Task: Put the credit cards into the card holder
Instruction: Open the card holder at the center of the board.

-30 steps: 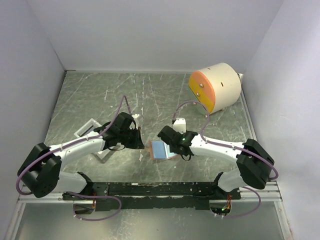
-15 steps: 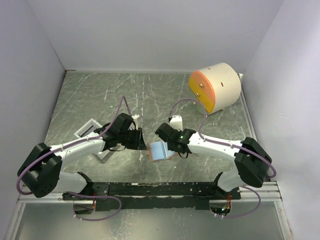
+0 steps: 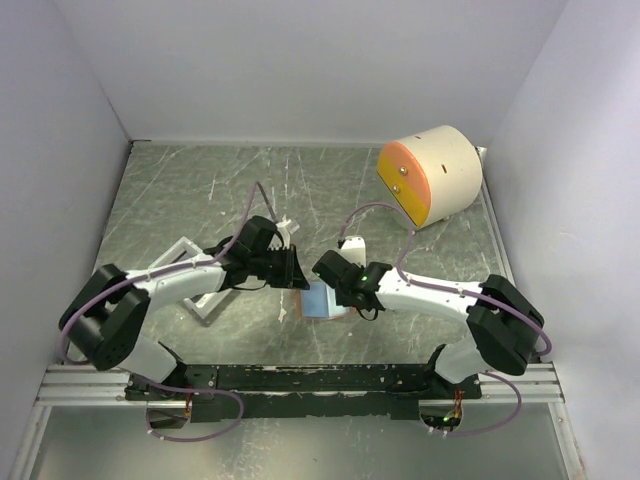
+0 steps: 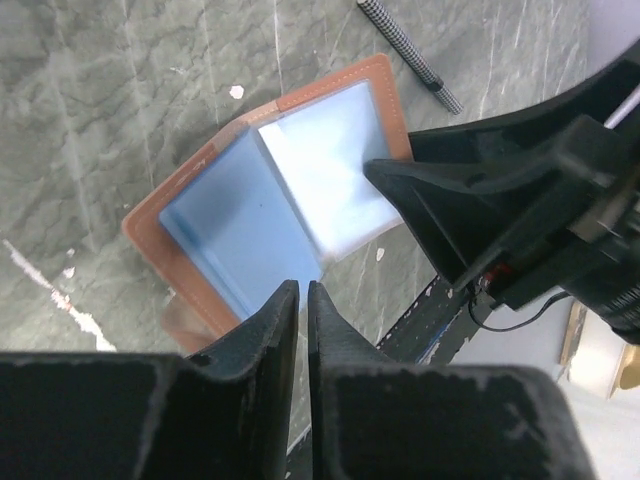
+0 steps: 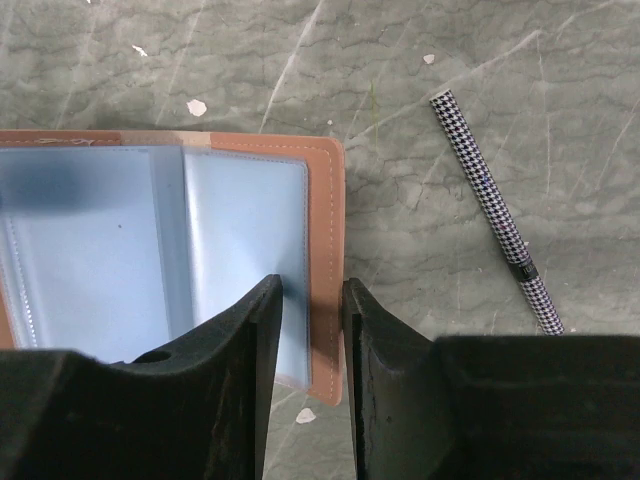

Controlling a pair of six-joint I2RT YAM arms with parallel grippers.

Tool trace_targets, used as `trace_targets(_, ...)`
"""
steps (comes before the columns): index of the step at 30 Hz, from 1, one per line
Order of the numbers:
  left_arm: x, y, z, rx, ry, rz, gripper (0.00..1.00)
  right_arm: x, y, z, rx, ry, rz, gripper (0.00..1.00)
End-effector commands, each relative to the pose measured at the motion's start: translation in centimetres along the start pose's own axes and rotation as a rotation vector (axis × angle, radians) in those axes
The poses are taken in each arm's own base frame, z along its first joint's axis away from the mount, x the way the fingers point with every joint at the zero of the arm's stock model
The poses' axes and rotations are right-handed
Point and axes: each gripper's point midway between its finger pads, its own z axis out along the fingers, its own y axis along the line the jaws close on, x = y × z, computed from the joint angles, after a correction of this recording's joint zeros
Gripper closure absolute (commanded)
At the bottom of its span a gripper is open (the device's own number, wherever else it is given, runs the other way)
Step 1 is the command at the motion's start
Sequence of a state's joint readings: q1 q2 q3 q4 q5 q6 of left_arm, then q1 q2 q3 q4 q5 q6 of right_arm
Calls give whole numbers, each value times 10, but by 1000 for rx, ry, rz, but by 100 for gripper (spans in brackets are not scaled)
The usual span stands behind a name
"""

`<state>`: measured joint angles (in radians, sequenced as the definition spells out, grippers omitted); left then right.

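Note:
The card holder lies open and flat on the table between both arms, a salmon-brown cover with pale blue inner sleeves. My right gripper is mostly closed. Its fingertips straddle the holder's right rim, one over the blue sleeve and one at the outer edge. My left gripper hangs at the holder's near-left side, its jaws closed to a thin slit with nothing showing between them. In the top view the left gripper and right gripper nearly meet over the holder. No loose credit cards show.
A black-and-white checked pen lies on the table just right of the holder. A big cream cylinder with an orange face stands at the back right. A white rectangular tray sits partly under the left arm. Walls close in on three sides.
The left arm has swung right, bringing its gripper up to the holder's left side; its jaws opened slightly. The right gripper narrowed a little and shifted slightly left.

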<state>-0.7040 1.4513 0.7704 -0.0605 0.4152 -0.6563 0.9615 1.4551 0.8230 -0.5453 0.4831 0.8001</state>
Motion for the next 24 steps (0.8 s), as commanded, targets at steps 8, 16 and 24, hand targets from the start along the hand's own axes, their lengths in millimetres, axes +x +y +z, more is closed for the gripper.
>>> trace_targets(8, -7, -9, 29, 80, 24, 1, 78, -7, -2, -9, -18, -36, 24, 69)
trace_targets(16, 6, -7, 45, 143, 57, -46, 78, -20, 10, -24, -93, -55, 51, 68)
trace_targets(24, 7, -21, 52, 203, 64, -49, 79, -37, 21, -47, -175, -80, 79, 67)
